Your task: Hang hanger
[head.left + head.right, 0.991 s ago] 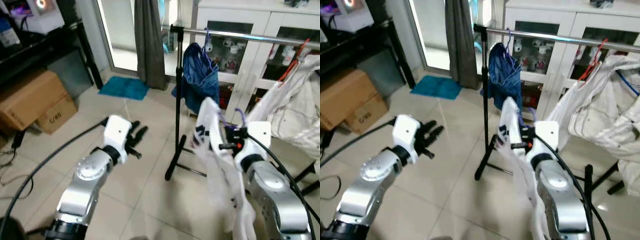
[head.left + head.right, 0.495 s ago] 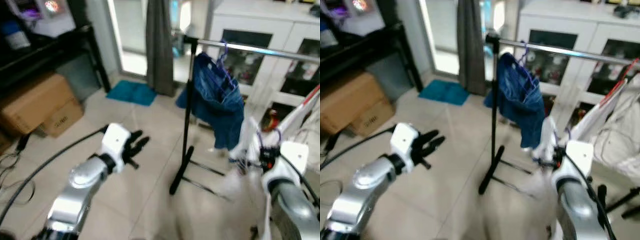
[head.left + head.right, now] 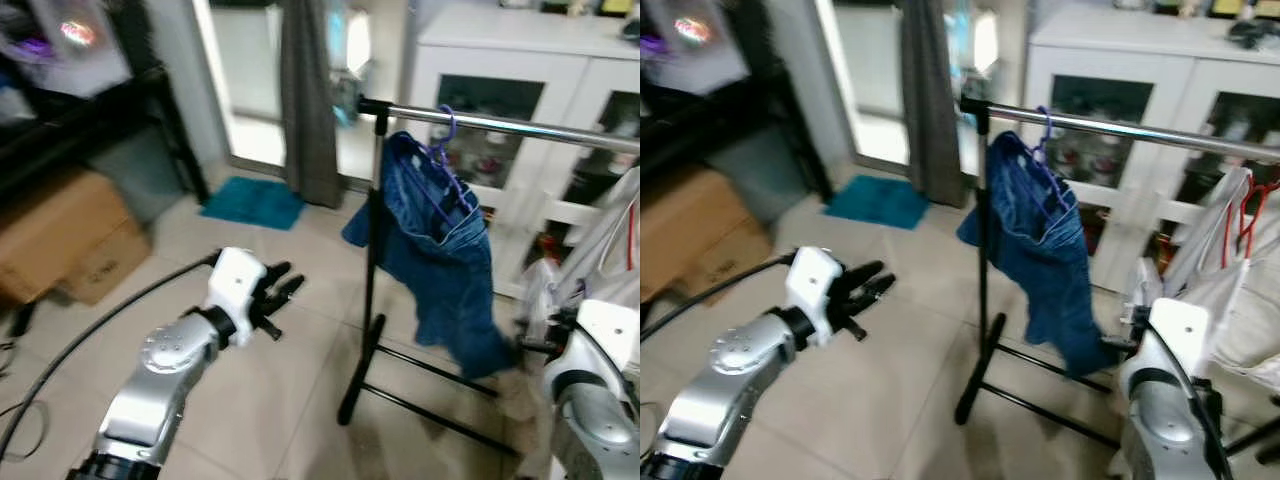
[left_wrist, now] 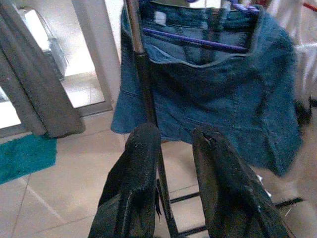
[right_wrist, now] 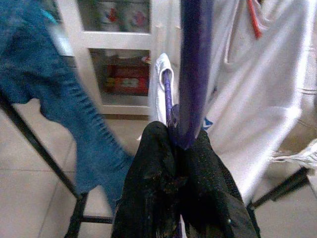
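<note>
Hanger point(image 5: 190, 74) first: the purple one is pinched in my right tool point(image 5: 178, 144), whose two black fingers are pressed together on its stem, with a white garment point(image 5: 257, 114) draped from it. It sits low and to the right of the rack, below the silver rail point(image 3: 520, 125), so the hanging is not yet done.

Largest to smallest, this is what I must work around. The white cabinet point(image 3: 520, 40) with glass doors stands behind the rail, so I judge there is little depth to overshoot into. The rail runs from its black upright post point(image 3: 372, 260) off to the right. A blue denim garment point(image 3: 440, 250) hangs on its own purple hanger close to the post, and more white clothes point(image 3: 1240, 300) on a red hanger point(image 3: 1245, 215) crowd the right end. The open stretch of rail lies between those two, and I would aim there.

To do it well, I think I should lift the hook clearly above the rail, bring it over that gap, then lower until the rail takes the weight before I let go. The draped garment could snag the denim hem or the rack's foot bars point(image 3: 430, 405).

My left tool point(image 4: 178, 163) is held out over the bare floor tiles point(image 3: 260, 400), fingers spread and holding nothing; its wrist view looks at the denim and post.
</note>
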Tool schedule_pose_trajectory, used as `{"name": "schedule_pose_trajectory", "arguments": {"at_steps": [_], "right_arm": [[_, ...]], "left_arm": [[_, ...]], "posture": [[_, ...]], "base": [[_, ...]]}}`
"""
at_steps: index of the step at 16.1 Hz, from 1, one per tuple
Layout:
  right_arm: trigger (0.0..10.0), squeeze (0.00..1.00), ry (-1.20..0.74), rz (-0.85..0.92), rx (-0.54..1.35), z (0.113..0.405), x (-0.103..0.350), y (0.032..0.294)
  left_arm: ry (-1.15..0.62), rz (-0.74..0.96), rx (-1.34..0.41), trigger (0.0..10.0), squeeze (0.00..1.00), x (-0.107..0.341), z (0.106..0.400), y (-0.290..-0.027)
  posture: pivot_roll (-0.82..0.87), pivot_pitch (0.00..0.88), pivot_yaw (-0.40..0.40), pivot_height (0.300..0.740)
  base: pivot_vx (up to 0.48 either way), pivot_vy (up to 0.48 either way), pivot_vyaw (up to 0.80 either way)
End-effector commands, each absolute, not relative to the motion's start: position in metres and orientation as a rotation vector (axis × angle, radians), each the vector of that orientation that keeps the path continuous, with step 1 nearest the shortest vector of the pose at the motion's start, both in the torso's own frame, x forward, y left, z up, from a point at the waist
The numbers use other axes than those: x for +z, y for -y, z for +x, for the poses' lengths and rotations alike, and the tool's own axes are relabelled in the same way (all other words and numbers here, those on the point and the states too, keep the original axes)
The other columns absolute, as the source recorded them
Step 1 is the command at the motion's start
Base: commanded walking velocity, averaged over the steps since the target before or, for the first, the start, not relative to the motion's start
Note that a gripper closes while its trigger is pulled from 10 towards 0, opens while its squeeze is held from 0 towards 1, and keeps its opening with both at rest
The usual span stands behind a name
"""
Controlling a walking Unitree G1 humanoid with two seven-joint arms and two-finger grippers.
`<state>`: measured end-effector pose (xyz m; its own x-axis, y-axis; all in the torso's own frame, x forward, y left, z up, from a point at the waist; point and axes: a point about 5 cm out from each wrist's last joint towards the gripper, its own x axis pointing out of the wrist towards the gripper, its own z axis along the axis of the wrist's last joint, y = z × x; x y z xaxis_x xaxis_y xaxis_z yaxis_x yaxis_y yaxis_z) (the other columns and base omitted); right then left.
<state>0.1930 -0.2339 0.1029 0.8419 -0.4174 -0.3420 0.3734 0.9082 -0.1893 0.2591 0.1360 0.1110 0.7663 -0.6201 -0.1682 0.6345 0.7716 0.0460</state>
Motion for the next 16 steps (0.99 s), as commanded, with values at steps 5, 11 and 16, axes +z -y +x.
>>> {"name": "schedule_pose_trajectory", "arguments": {"at_steps": [5, 11, 16], "right_arm": [[10.0, 0.0, -0.296, -0.075, -0.207, 0.215, 0.115, 0.205], [10.0, 0.0, -0.273, -0.13, -0.185, 0.241, 0.117, 0.203], [10.0, 0.0, -0.21, -0.107, -0.125, 0.259, 0.136, 0.196]], "left_arm": [[-0.095, 0.071, -0.598, 10.0, 0.0, 0.118, 0.273, -0.13], [-0.039, 0.095, -0.557, 10.0, 0.0, 0.127, 0.283, -0.119], [-0.023, 0.167, -0.759, 10.0, 0.0, 0.131, 0.273, -0.108]], "posture": [[0.08, 0.0, 0.079, 0.74], [0.09, 0.0, 0.054, 0.74], [0.1, 0.0, 0.064, 0.74]], "base": [[0.163, 0.0, 0.0], [0.0, -0.292, 0.0], [0.0, 0.0, 0.0]]}}
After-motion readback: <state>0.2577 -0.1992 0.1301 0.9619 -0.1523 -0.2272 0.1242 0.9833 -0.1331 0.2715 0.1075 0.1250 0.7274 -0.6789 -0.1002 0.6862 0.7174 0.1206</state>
